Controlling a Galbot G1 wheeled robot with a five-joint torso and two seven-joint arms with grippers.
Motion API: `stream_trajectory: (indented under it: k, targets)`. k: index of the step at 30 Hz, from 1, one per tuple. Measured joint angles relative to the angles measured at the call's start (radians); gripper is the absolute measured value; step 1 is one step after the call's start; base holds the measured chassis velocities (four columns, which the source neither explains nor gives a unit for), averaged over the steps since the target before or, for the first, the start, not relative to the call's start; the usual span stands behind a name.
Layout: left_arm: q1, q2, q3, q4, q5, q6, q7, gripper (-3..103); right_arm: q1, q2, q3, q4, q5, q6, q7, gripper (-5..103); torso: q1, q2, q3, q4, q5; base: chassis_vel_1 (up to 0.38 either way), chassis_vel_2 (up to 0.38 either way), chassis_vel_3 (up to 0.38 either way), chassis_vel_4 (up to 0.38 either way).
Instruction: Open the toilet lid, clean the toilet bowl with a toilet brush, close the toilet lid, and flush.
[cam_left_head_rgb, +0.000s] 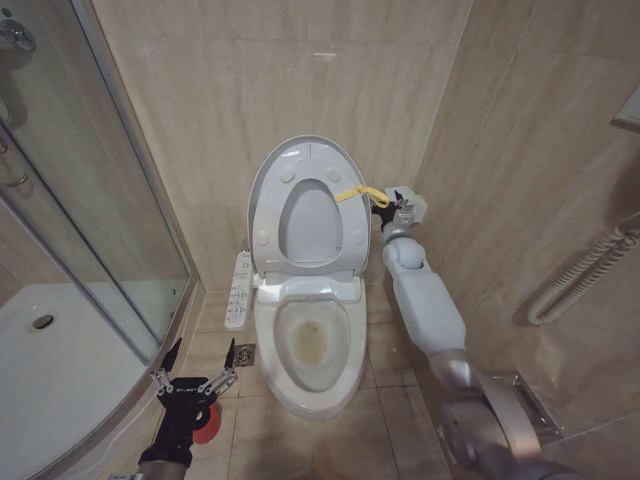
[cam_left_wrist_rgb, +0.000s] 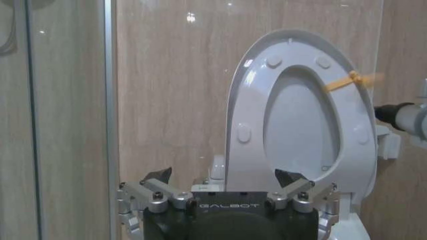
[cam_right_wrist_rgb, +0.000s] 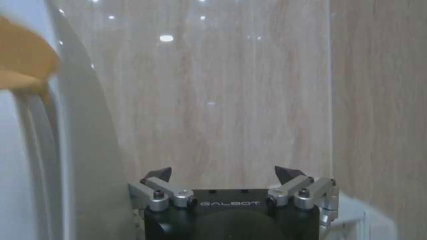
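Right hand (cam_left_head_rgb: 383, 208) beside raised toilet lid (cam_left_head_rgb: 268, 195).

Toilet lid (cam_left_head_rgb: 300, 165): smooth glossy white plastic, highlights along its rim; same on the seat ring (cam_left_head_rgb: 352, 225). Toilet bowl (cam_left_head_rgb: 335, 345): glazed white ceramic, brownish stain inside. Wall (cam_left_head_rgb: 230, 80): polished beige stone-look tile, glossy, reflecting lamps. Shower screen (cam_left_head_rgb: 70, 200): clear glass in a bright metal frame. Left gripper (cam_left_head_rgb: 195, 362): matt black body, brushed metal linkages, dark fingertips. Right gripper (cam_right_wrist_rgb: 223, 175): same finish. Right arm shell (cam_left_head_rgb: 425, 300): smooth pale plastic. Yellow strap (cam_left_head_rgb: 352, 192): looks like plastic.
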Motion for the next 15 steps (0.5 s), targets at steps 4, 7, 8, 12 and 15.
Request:
stream_trajectory:
  k: [4,7,8,12,15]
  targets:
    - [0.000,0.000,0.000,0.000,0.000,0.000,0.000,100,-0.075,-0.044,-0.038,0.111,0.046,-0.052,0.004,100,0.000,0.000,0.000,0.0004,-0.0002,0.000,0.000,0.000,0.000]
    - [0.000,0.000,0.000,0.000,0.000,0.000,0.000,100,-0.127,-0.074,-0.050,0.178,0.059,-0.072,0.011,100,0.000,0.000,0.000,0.0007,0.0000,0.000,0.000,0.000,0.000]
    - [0.000,0.000,0.000,0.000,0.000,0.000,0.000,100,-0.127,-0.074,-0.050,0.178,0.059,-0.072,0.011,100,0.000,0.000,0.000,0.0007,0.0000,0.000,0.000,0.000,0.000]
    - [0.000,0.000,0.000,0.000,0.000,0.000,0.000,100,-0.217,-0.127,-0.049,0.295,0.070,-0.094,0.021,100,0.000,0.000,0.000,0.0003,0.0001,0.000,0.000,0.000,0.000]
    - [0.000,0.000,0.000,0.000,0.000,0.000,0.000,100,-0.328,-0.182,-0.027,0.418,0.076,-0.102,0.035,100,0.000,0.000,0.000,0.0002,0.0000,0.000,0.000,0.000,0.000]
